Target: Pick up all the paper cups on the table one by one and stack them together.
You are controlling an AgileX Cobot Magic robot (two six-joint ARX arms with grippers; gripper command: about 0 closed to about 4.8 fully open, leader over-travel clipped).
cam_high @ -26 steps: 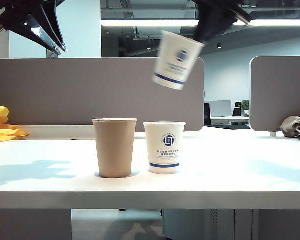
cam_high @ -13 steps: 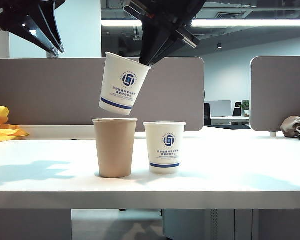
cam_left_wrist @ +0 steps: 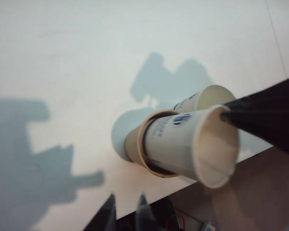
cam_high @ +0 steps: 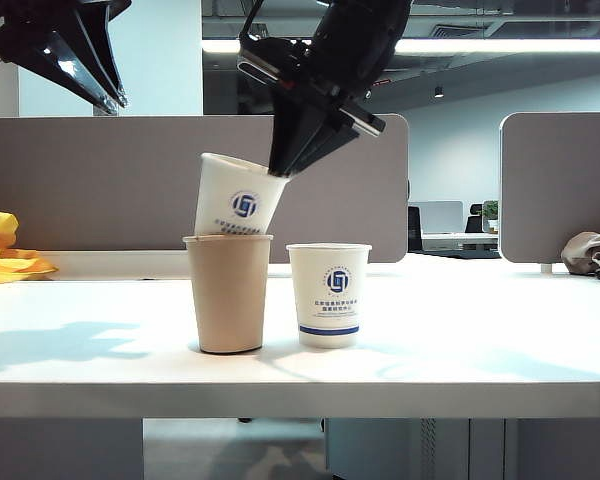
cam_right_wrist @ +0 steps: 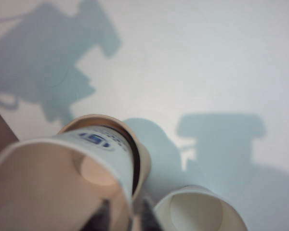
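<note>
A brown paper cup [cam_high: 228, 295] stands upright on the white table [cam_high: 480, 340]. A white logo cup [cam_high: 235, 205] sits tilted in its mouth, with the lower part hidden inside. My right gripper [cam_high: 280, 170] is at that cup's upper rim. In the right wrist view the right gripper [cam_right_wrist: 125, 214] has one finger inside the white cup [cam_right_wrist: 53, 183] and one outside, with a gap between them. A second white cup [cam_high: 329, 295] stands upright just right of the brown one. My left gripper [cam_high: 115, 100] hangs high at the left, and its tips [cam_left_wrist: 126, 204] are apart and empty.
Grey partition panels [cam_high: 110, 180] run along the back of the table. A yellow object [cam_high: 5, 255] lies at the far left back, and a bundle of cloth [cam_high: 590, 250] at the far right back. The table's thick front edge is close below the cups.
My right gripper carried the white cup from high on the right leftward and down into the brown cup's mouth. Its fingers have eased apart. The left arm has not moved.
</note>
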